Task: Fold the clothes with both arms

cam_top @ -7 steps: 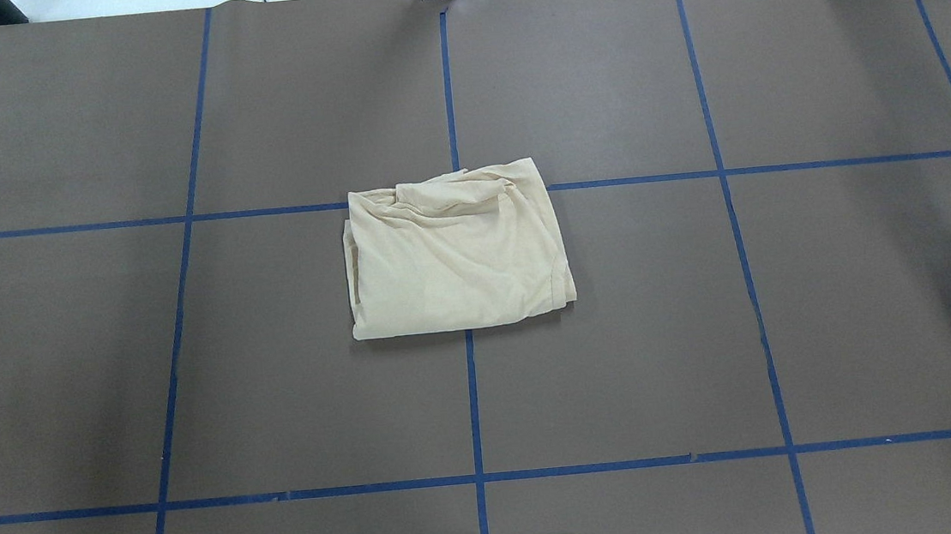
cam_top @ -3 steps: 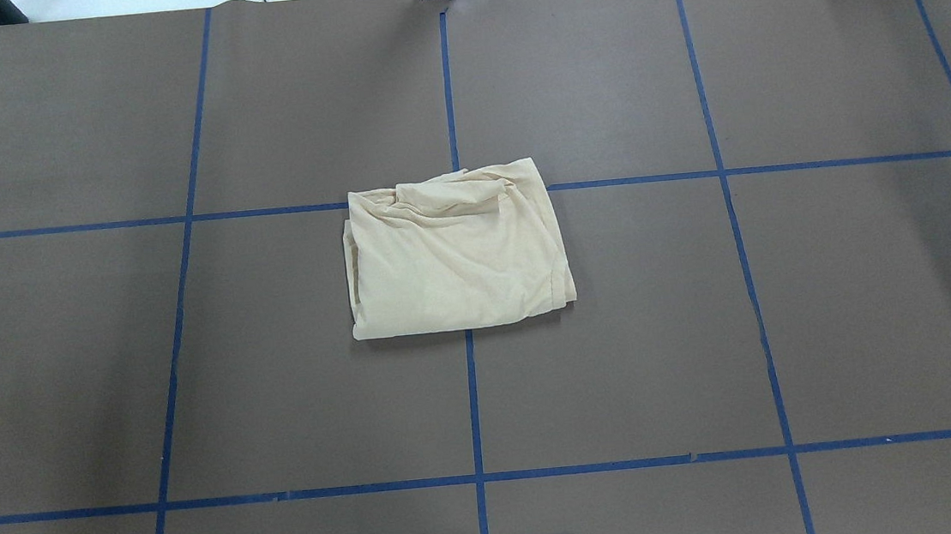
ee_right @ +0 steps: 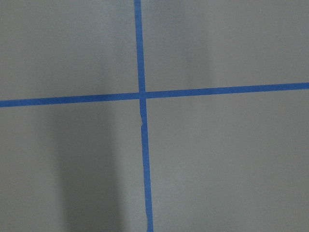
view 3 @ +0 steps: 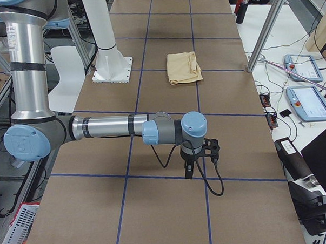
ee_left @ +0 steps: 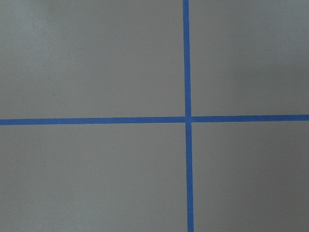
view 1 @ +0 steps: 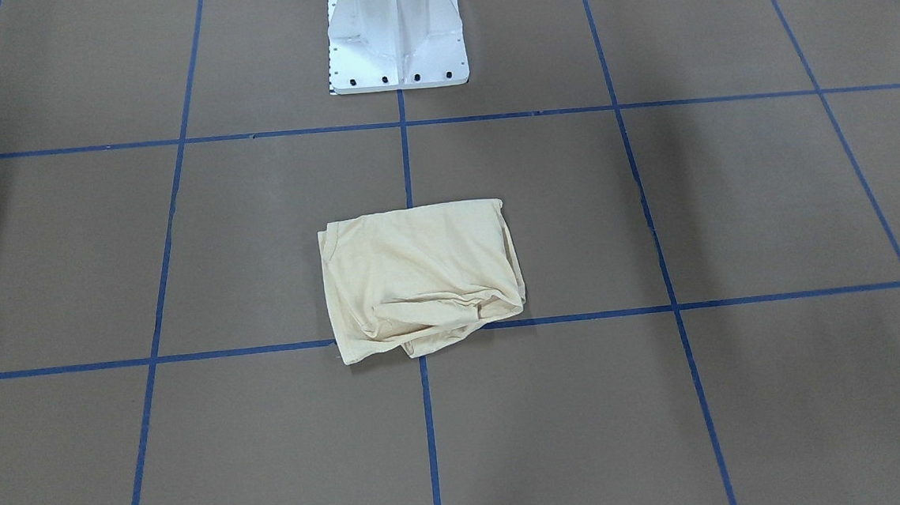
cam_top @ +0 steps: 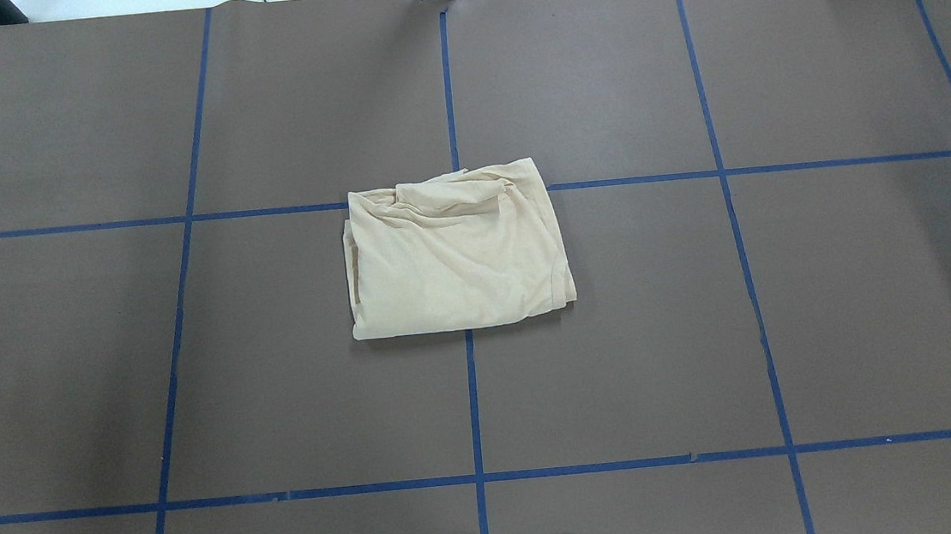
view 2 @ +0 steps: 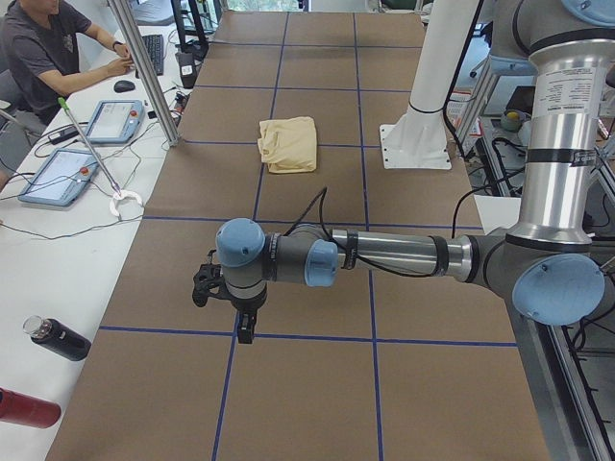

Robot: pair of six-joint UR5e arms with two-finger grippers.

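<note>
Now the shirt lies folded into a rough rectangle at the middle of the surface, flat and touched by neither arm. It straddles the centre line of the blue tape, and its far edge, away from the robot, overlaps a cross line of the grid. That far edge is rumpled into soft ridges; the near edge is straight and smooth. No print shows on the side facing up.

The white pedestal stands on the same centre line, apart from the shirt.

The left arm reaches out level and well above its end of the surface, well apart from the shirt. The left claw points down above a tape crossing; whether it is open or closed cannot be told. The right arm mirrors this at the other end, its right claw also pointing down near a tape line, and its state cannot be told either. Both wrist views show only bare surface and crossed tape.

A person sits at the side desk.
</note>
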